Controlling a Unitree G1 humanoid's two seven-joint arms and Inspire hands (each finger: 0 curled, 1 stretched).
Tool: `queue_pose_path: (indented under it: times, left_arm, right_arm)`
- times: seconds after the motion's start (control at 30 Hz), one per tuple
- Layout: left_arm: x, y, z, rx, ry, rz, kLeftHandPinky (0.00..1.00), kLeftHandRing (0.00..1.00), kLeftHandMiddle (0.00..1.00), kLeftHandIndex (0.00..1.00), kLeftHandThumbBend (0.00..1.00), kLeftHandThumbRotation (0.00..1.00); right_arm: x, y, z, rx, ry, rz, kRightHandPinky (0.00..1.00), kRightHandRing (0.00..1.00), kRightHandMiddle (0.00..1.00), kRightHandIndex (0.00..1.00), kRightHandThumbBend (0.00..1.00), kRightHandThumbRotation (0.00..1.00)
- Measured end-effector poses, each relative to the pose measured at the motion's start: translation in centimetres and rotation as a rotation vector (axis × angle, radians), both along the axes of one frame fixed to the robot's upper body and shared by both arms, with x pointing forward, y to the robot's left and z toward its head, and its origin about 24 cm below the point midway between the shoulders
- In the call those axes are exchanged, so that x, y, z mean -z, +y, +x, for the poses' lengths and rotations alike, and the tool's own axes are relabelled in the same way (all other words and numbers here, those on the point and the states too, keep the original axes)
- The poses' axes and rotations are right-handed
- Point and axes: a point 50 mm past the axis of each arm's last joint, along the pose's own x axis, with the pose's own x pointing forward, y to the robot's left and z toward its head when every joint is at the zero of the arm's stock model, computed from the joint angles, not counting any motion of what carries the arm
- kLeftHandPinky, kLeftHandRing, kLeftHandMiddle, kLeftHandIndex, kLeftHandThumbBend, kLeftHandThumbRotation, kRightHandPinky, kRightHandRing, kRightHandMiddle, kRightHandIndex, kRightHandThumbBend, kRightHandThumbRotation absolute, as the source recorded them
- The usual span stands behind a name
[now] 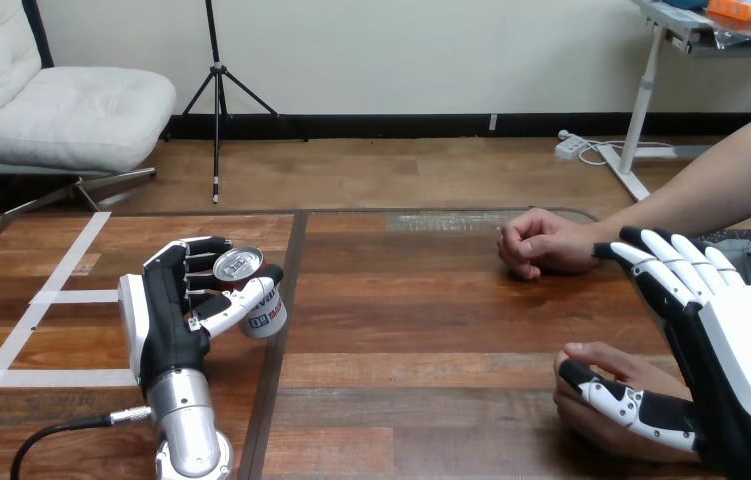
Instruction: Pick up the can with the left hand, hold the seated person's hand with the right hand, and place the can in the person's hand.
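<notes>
Closest to my camera, at the bottom right corner, is the right hand (741, 350), its white back turned up toward me. Its fingers (673, 262) are straight and slightly spread, pointing away across the table (431, 320). Its thumb (619, 400) hovers over the person's near hand (601, 368), which rests low on the wood just left of the palm. The two do not touch yet, and the thumb does not grip that hand.

Farther back, the person's far hand (541, 243) sits on the table as a loose fist. It is just beside the tips of the right hand's straight fingers and apart from them.

On my left side, the silver forearm (186, 420) comes up from the bottom edge and ends in the left hand (163, 320). That hand is clamped on the can (256, 300), fingers curled round its far side and thumb across its front. The can tilts, its top facing up and toward me, right beside the dark seam (276, 380). I cannot tell whether its base touches the wood. It is well apart from both of the person's hands.

The surface is brown wooden planking split by that seam. Strips of white tape (63, 296) cross the left part, one long diagonal and two shorter bars meeting it.
</notes>
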Motion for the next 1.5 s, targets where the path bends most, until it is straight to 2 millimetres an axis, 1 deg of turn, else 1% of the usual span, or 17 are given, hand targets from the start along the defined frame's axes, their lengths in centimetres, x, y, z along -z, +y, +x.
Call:
queue_pose_path:
  times: [0.37,0.73,1.07,1.33,1.5]
  left_arm:
    - [0.0,0.0,0.0,0.001,0.001,-0.003,0.44,0.51,0.53,0.53,0.65,0.0]
    - [0.0,0.0,0.0,0.0,0.0,-0.002,0.44,0.5,0.53,0.53,0.65,0.0]
    - [0.0,0.0,0.0,0.0,0.0,-0.003,0.43,0.49,0.52,0.53,0.66,0.0]
    - [0.0,0.0,0.0,-0.001,0.0,-0.004,0.43,0.5,0.53,0.53,0.65,0.0]
    - [0.0,0.0,0.0,0.0,0.0,-0.003,0.43,0.5,0.53,0.53,0.65,0.0]
  right_arm:
    - [0.0,-0.6,-0.3,0.019,0.043,-0.026,1.0,0.95,0.91,0.84,0.7,0.34]
    - [-0.1,-1.3,-0.5,0.028,0.08,-0.063,1.0,0.95,0.92,0.85,0.71,0.35]
    - [-0.3,-1.3,-0.6,0.035,0.112,-0.072,1.0,0.95,0.93,0.86,0.72,0.33]
    - [-0.5,-1.3,-0.5,0.041,0.164,-0.084,1.0,0.95,0.93,0.87,0.73,0.35]
    - [-0.6,-1.5,-0.4,0.048,0.215,-0.108,1.0,0.94,0.92,0.86,0.76,0.34]
